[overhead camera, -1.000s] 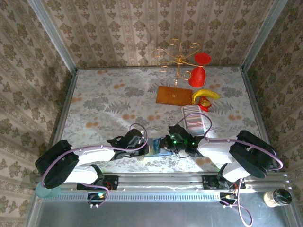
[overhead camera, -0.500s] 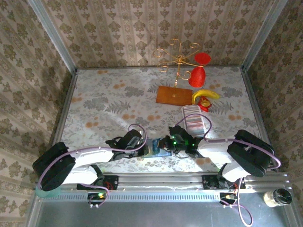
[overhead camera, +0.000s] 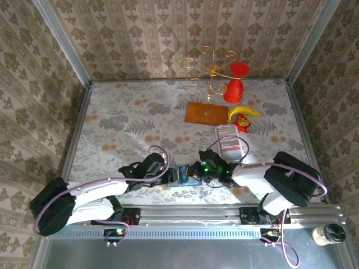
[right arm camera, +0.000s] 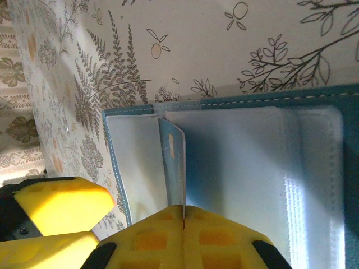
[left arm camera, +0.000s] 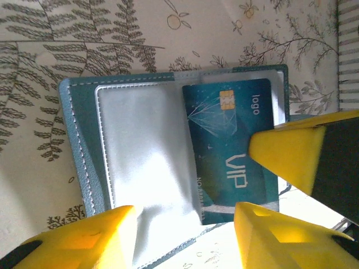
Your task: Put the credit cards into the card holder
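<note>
Count, as I see it from the console:

- Pincers, two. The left pincer (left arm camera: 185, 227) is spread, its yellow fingers (left arm camera: 92, 238) apart over the near edge of the card holder with nothing between them. The right pincer (right arm camera: 183, 212) is pressed together, pinching one edge of the blue card (left arm camera: 233, 151).
- Card holder (left arm camera: 73, 140), one. It is a teal case lying open and flat, with two panels, pale stitching round the rim and clear sleeves inside.
- Blue card, one. It is teal with a gold chip, and the words "logo" and "VIP" are printed on it. It lies over the holder's right-hand panel with one end past the holder's edge. I cannot tell whether it has gone under a sleeve.
- Pale cards (overhead camera: 230, 141), a row standing in a whitish tray (overhead camera: 220, 130). They are too small to count.
- Orange-brown board (overhead camera: 205, 113), one.
- Banana (overhead camera: 244, 111), one.
- Gold wire stand (overhead camera: 210, 64), one, with two red pieces (overhead camera: 234, 89) beside it.

Position: in the top view the card holder (overhead camera: 184, 175) sits between the two pincers, close to the near edge of the tabletop (overhead camera: 123, 123).

Room: the left part of the tabletop is bare floral cloth. The clutter is at the far right, and the tray is just beyond the right wrist. Patterned walls close three sides.
</note>
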